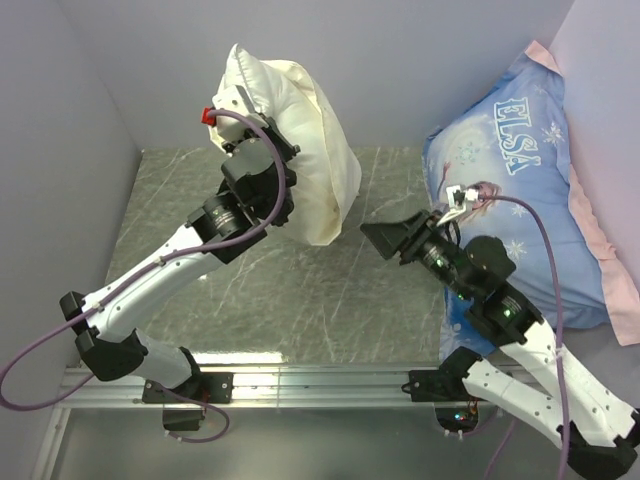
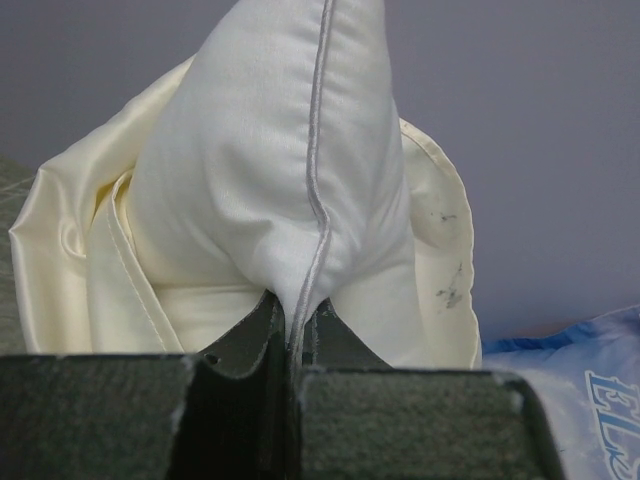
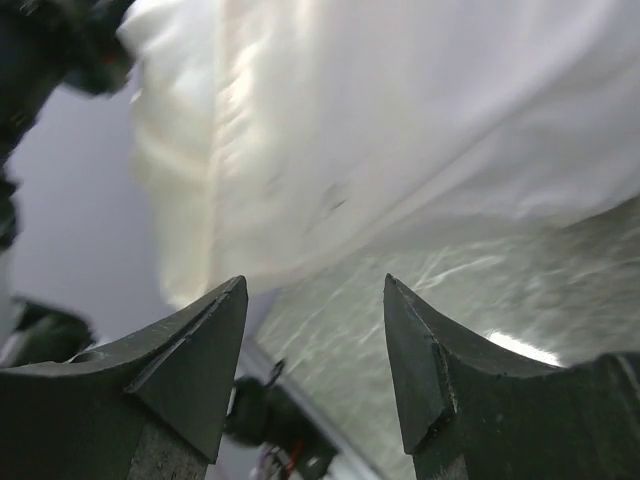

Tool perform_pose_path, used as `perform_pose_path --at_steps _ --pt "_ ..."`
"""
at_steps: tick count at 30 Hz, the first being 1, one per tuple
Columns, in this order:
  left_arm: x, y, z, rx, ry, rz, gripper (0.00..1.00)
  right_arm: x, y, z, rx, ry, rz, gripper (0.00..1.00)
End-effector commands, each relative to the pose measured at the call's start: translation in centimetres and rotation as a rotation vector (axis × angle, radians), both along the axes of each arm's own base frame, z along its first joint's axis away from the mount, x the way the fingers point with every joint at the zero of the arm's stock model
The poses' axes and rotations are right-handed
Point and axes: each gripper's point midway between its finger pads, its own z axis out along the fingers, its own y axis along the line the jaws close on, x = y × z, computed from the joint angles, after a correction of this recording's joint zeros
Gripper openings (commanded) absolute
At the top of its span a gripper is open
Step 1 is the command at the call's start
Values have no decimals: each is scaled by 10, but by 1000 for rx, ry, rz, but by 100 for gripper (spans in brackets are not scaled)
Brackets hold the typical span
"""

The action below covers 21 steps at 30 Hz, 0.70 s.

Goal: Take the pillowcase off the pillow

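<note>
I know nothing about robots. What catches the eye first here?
The left gripper holds a white pillow aloft by its piped edge, a cream pillowcase hanging around it. The right gripper stands open close beside that fabric. A blue Elsa-print pillow leans at the far right.

The blue printed pillow at right reads "ELSA" in white letters
</note>
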Motion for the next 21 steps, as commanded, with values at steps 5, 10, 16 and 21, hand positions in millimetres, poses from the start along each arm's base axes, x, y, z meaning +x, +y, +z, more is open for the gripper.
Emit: perform_pose_path --at_steps 5,10,16,21 --pt "-13 -7 30 -126 -74 11 1 -44 20 2 104 53 79 64" --pt "-14 -19 25 -106 -66 12 1 -45 22 15 141 34 37 64" --pt "-17 -25 26 -107 -70 12 0 -38 31 23 139 35 2 63" --pt "-17 -31 28 -101 -69 9 0 -34 54 13 110 50 37 51"
